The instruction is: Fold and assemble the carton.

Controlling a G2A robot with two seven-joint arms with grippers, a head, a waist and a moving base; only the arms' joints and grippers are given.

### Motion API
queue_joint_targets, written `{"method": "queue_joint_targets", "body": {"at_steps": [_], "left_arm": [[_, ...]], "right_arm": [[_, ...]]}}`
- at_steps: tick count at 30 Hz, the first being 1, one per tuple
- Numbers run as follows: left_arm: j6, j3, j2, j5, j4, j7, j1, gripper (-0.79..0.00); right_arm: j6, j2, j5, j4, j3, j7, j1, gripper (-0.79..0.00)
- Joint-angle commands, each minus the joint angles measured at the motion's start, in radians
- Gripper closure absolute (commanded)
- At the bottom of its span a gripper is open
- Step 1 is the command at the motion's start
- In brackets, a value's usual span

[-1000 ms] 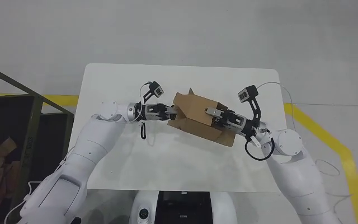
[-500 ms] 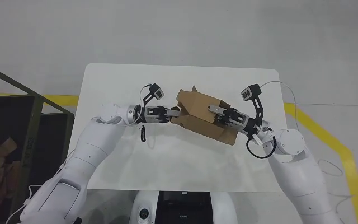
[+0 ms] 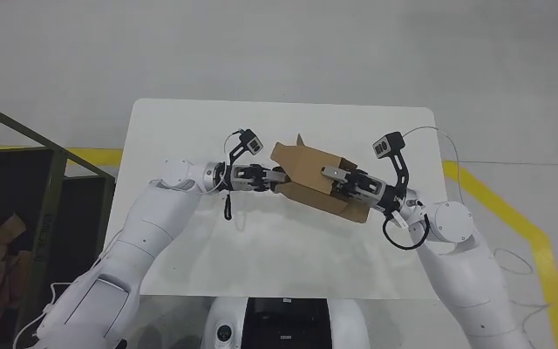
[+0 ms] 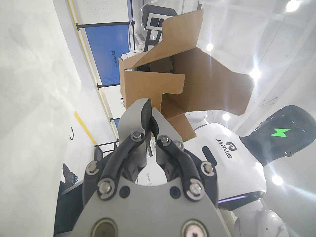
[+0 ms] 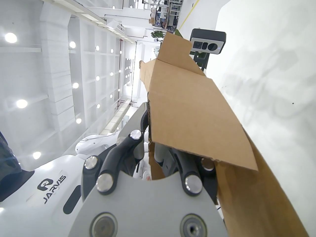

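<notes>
The left claw (image 4: 150, 110) is clenched empty against a flap at the left end of the brown carton (image 3: 307, 167). The carton is partly unfolded and tilted, held over the middle of the white counter (image 3: 174, 131). The right claw (image 3: 336, 181) is clamped on the carton's right-hand panel.

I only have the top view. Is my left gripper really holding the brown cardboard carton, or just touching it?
Observer: The left wrist view shows the left gripper pinched shut on nothing, just touching one end flap of the brown cardboard carton.
Operator: Is that end folded closed?
Observer: No. Its flaps stand splayed apart, and the hollow inside is visible.
Operator: And the right side?
Observer: The right gripper is clamped on a panel edge, which runs between its fingers.
</notes>
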Motion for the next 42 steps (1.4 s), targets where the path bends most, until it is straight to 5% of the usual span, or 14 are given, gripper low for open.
{"method": "queue_joint_targets", "body": {"at_steps": [1,10,17,20,22,42], "left_arm": [[0.0,0.004,-0.003,-0.002,0.006,-0.006,-0.008,0.0],[-0.007,0.03,-0.023,-0.007,0.028,-0.025,-0.041,-0.055],[-0.015,0.038,-0.033,-0.007,0.047,-0.035,-0.057,-0.228],[-0.014,0.037,-0.036,-0.004,0.052,-0.036,-0.06,-0.385],[-0.012,0.036,-0.037,-0.002,0.053,-0.038,-0.06,-0.785],[-0.009,-0.017,-0.033,0.007,0.015,-0.038,-0.042,-0.785]], "right_arm": [[-0.001,0.0,0.001,-0.003,0.0,0.0,-0.001,0.0],[-0.002,-0.002,0.008,-0.01,-0.018,0.005,-0.003,0.0],[-0.005,-0.001,0.009,-0.016,-0.013,0.004,-0.007,0.0],[-0.005,0.0,0.007,-0.018,-0.01,0.003,-0.01,0.0],[-0.005,0.0,0.007,-0.019,-0.008,0.001,-0.012,0.0],[-0.01,0.004,0.022,-0.023,0.024,-0.019,-0.033,0.0]]}}
